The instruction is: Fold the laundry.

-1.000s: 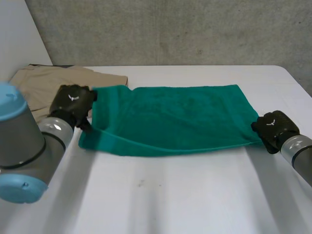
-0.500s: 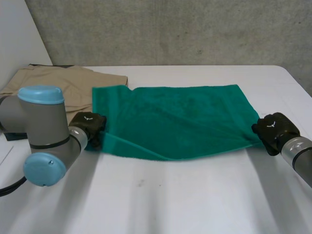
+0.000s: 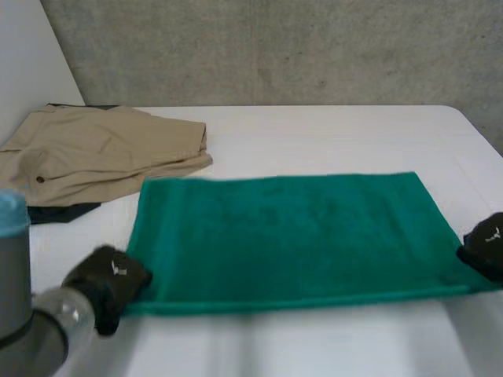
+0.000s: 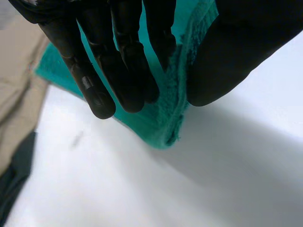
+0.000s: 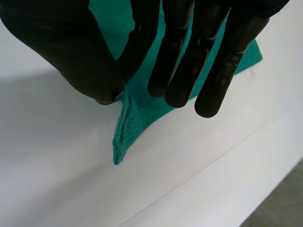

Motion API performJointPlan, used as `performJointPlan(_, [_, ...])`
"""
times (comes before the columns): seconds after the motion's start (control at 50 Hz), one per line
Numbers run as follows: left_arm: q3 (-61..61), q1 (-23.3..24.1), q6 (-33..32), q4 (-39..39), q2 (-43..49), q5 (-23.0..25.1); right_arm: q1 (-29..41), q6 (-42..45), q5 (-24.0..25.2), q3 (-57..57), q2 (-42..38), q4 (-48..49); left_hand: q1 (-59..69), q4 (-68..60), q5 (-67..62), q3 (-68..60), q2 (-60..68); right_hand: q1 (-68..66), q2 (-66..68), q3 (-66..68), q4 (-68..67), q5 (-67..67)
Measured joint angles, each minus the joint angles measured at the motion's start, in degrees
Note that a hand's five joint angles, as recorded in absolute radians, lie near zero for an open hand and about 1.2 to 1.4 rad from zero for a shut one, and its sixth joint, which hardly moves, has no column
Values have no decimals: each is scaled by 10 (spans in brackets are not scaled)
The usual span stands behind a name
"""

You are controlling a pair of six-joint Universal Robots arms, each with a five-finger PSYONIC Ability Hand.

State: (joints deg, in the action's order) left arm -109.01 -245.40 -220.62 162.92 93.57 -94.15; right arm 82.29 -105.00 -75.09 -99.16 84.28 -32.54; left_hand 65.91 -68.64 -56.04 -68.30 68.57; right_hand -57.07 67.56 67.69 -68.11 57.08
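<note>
A green towel (image 3: pixel 291 236) lies stretched wide across the white table (image 3: pixel 314 133), its near edge lifted. My left hand (image 3: pixel 106 279) holds the towel's near left corner; in the left wrist view its fingers (image 4: pixel 118 71) and thumb pinch the green cloth (image 4: pixel 163 125) between them. At the towel's near right corner my right hand (image 3: pixel 486 250) grips the cloth; in the right wrist view the thumb (image 5: pixel 80 56) and fingers pinch the towel's corner (image 5: pixel 135 118), which hangs down to a point.
A beige garment (image 3: pixel 94 153) lies at the back left of the table, over something dark (image 3: pixel 55 212). A grey wall (image 3: pixel 275 47) stands behind the table.
Both hands have pulled toward the table's near side, drawing the towel with them. The left hand has left the far left corner and closed on the near left one.
</note>
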Motion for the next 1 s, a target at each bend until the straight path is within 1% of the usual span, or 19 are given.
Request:
performJointPlan(0.12, [-6, 4, -8, 15, -4, 5, -12, 21, 17, 3, 1, -15, 0, 0, 0, 0, 0, 0, 0, 0, 0, 0])
performJointPlan(0.2, [41, 0, 8, 100, 44, 3, 2, -8, 17, 31, -51, 59, 0, 0, 0, 0, 0, 0, 0, 0, 0, 0])
performJointPlan(0.26, [94, -5, 25, 166, 99, -1, 33, -43, -2, 73, -100, 118, 0, 0, 0, 0, 0, 0, 0, 0, 0, 0])
performJointPlan(0.36, [180, -10, 47, 229, 192, -20, 94, -89, -50, 157, -176, 193, 0, 0, 0, 0, 0, 0, 0, 0, 0, 0])
performJointPlan(0.42, [219, -10, 52, 240, 233, -41, 119, -101, -72, 203, -215, 228, 0, 0, 0, 0, 0, 0, 0, 0, 0, 0])
performJointPlan(0.44, [248, -9, 54, 245, 263, -62, 135, -107, -86, 241, -248, 258, 0, 0, 0, 0, 0, 0, 0, 0, 0, 0])
performJointPlan(0.54, [313, -6, 53, 246, 328, -109, 162, -108, -99, 342, -337, 331, 0, 0, 0, 0, 0, 0, 0, 0, 0, 0])
performJointPlan(0.6, [330, -5, 52, 245, 343, -118, 169, -107, -99, 376, -367, 352, 0, 0, 0, 0, 0, 0, 0, 0, 0, 0])
performJointPlan(0.66, [351, -3, 51, 244, 365, -123, 180, -105, -95, 450, -433, 378, 0, 0, 0, 0, 0, 0, 0, 0, 0, 0])
performJointPlan(0.68, [353, -3, 51, 245, 368, -123, 181, -105, -96, 467, -450, 380, 0, 0, 0, 0, 0, 59, -72, -62, 63, -57])
performJointPlan(0.7, [353, -3, 51, 245, 368, -123, 181, -105, -96, 467, -450, 380, 0, 0, 0, 0, 0, 59, -72, -62, 63, -57])
performJointPlan(0.72, [357, -1, 52, 249, 373, -122, 183, -106, -101, 492, -475, 379, -198, 179, 169, 177, -179, 237, -248, -244, 244, -230])
performJointPlan(0.76, [359, 2, 52, 259, 376, -121, 186, -107, -114, 516, -499, 375, -424, 375, 365, 369, -374, 388, -433, -427, 426, -413])
performJointPlan(0.78, [360, 3, 53, 265, 377, -121, 187, -109, -119, 522, -505, 373, -424, 375, 365, 369, -374, 433, -503, -494, 495, -480])
performJointPlan(0.8, [360, 5, 53, 279, 377, -120, 190, -112, -132, 531, -513, 368, -536, 514, 490, 504, -511, 447, -525, -525, 525, -509])
performJointPlan(0.84, [360, 7, 54, 288, 377, -120, 191, -114, -140, 534, -516, 364, -551, 547, 518, 542, -547, 453, -548, -551, 545, -529])
performJointPlan(0.86, [359, 9, 55, 313, 375, -120, 193, -129, -160, 536, -512, 356, -552, 568, 534, 561, -567, 453, -549, -553, 545, -530])
performJointPlan(0.94, [352, 11, 57, 348, 366, -120, 193, -176, -180, 515, -481, 345, -552, 570, 533, 563, -570, 453, -549, -553, 545, -530])
performJointPlan(1.0, [337, 11, 58, 363, 346, -121, 185, -259, -171, 458, -405, 334, -552, 570, 534, 563, -570, 453, -549, -553, 545, -530])
